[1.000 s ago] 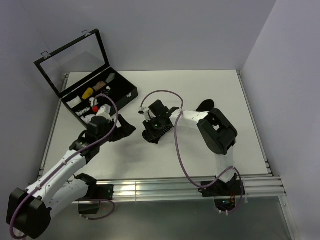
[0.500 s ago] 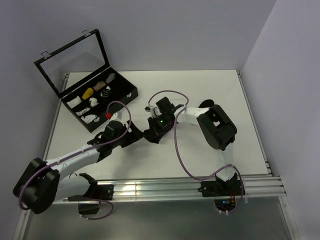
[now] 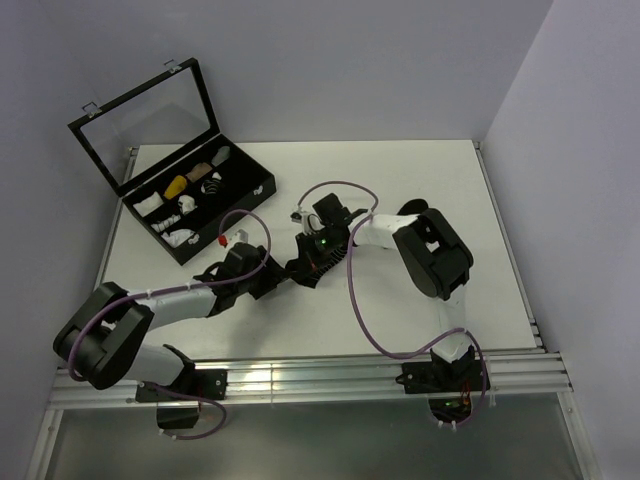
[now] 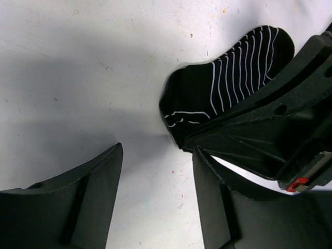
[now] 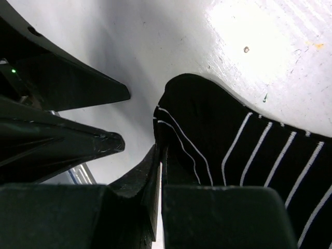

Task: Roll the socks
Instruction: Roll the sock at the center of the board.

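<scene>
Top external view: we work at a white table (image 3: 420,180) between pale walls (image 3: 350,70).
Striped socks (image 4: 223,83) lie just ahead of our half-open, empty left claw (image 4: 157,153); our right claw (image 5: 158,155) pinches their edge.

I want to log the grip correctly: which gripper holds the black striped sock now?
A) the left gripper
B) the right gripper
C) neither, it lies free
B: the right gripper is shut on the edge of the sock, while the left gripper stands open beside it.
</scene>
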`<state>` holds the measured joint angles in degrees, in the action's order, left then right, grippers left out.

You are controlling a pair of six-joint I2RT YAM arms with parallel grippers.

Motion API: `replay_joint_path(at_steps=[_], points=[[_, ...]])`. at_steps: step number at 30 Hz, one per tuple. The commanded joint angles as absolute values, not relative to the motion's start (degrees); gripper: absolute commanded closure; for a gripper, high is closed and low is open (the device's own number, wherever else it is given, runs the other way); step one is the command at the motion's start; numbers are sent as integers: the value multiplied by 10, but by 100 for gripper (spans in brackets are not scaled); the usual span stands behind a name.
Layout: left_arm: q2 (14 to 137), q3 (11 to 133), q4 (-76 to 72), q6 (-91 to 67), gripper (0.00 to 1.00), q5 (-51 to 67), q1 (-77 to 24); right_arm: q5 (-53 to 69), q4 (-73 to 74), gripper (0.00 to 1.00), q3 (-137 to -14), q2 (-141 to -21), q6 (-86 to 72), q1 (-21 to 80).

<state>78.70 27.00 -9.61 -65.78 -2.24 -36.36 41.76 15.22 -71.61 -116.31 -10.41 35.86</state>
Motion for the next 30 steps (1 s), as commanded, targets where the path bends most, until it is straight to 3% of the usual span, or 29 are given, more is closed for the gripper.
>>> replay_joint_path(at_steps=[1,8,30], points=[[801,274,-134,-657,40,-35,-367,446,128,100,-714,-1174,-125,346],[808,262,-158,-634,42,-29,-367,491,114,100,-713,-1189,-171,318],[804,258,-159,-621,42,-38,-367,454,267,100,-810,-1178,-120,315]])
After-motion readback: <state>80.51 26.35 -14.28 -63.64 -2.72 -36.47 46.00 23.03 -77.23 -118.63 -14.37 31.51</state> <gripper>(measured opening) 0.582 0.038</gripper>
